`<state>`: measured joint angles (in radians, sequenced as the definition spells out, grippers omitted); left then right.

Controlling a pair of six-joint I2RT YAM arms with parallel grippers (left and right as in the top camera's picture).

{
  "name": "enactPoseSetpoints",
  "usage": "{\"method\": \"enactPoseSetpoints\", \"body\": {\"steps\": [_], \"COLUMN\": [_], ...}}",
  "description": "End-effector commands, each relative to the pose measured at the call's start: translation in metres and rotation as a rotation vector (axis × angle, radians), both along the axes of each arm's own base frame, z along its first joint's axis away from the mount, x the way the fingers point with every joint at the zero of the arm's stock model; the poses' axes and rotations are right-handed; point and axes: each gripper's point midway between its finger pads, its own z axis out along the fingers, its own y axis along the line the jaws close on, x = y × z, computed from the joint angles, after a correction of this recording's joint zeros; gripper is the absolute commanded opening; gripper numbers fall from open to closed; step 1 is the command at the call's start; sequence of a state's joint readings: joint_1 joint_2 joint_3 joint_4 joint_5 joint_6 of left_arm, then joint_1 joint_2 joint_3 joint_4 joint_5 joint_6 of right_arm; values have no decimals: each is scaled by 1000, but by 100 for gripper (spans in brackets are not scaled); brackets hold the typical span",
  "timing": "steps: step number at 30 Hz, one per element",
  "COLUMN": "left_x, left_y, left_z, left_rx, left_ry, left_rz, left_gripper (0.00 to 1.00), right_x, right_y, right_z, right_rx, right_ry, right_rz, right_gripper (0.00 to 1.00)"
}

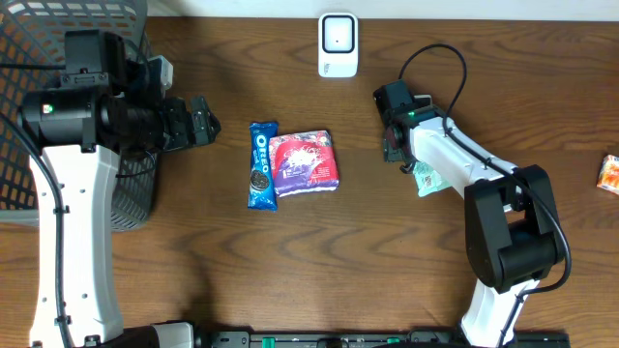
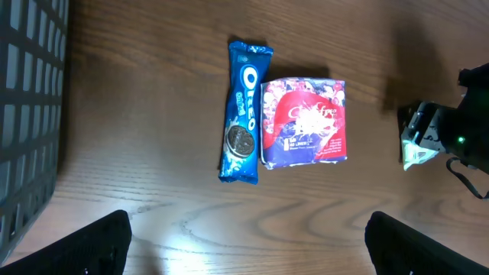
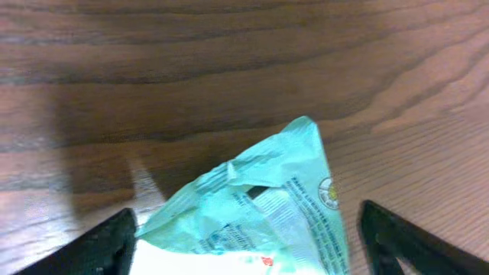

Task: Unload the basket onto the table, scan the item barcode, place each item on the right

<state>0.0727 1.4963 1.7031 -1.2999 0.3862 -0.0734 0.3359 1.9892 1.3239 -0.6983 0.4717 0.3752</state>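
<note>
Green packet (image 3: 283, 191) lies on the bench (image 1: 290, 261) at approx 3 o'clock from centre in the overhead view, mostly hidden there under the right arm, w/ only a pale green corner showing. In the right wrist view it's crumpled, its peak pointing to 12 o'clock, fine print and a small round logo on the face. No barcode readable.

Right hand (image 3: 248, 214) sits over it, fingers wide, one at 9 o'clock of the packet and one at 3 o'clock. There's a gap on the 3 o'clock side. The 9 o'clock finger is just beside the edge, and contact can't be told.

White scanner unit (image 1: 338, 43) stands at 12 o'clock of the bench, well apart from the packet.

At bench centre a blue Oreo pack (image 1: 261, 164) lies lengthwise, w/ a purple-red pack (image 1: 305, 162) touching its 3 o'clock side.

Left hand (image 2: 248, 221) hangs at approx 9 o'clock of those two, fingers spread wide, nothing between them.

Dark wire basket (image 1: 29, 39) is at 10 o'clock, behind the left arm. Small orange packet (image 1: 609, 174) sits at the far 3 o'clock edge.
</note>
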Motion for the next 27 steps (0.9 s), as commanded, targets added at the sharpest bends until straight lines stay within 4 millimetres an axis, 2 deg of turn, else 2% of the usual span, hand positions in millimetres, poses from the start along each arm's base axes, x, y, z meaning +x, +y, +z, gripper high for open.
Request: {"method": "enactPoseSetpoints", "body": {"steps": [1,7,10,13,15,18,22,27], "left_x": [1,1,1,1,1,1,1,1], "left_y": [0,0,0,0,0,0,0,0], "left_z": [-1,-1,-1,-1,-1,-1,-1,-1], "left_rx": [10,10,10,10,10,10,10,10], "left_ry": [-1,-1,-1,-1,-1,-1,-1,-1], "left_rz": [-11,-11,-11,-11,-11,-11,-11,-11], "left_gripper": [98,98,98,98,98,98,98,98], "right_x": [-7,-14,-16,-16,-16,-15,-6,15], "right_y": [-1,-7,-7,-7,-7,-6,5,26], "right_z": [-13,-26,-31,-32,-31,-31,-19,16], "right_rx": [9,2,-3,-2,-2,4,61,234], "right_ry": [32,64,77,77,77,76,61,22], "right_rz": [-24,-63,-63,-66,-66,-65,-57,-26], "right_gripper": [75,65,57,53,44,20,1,1]}}
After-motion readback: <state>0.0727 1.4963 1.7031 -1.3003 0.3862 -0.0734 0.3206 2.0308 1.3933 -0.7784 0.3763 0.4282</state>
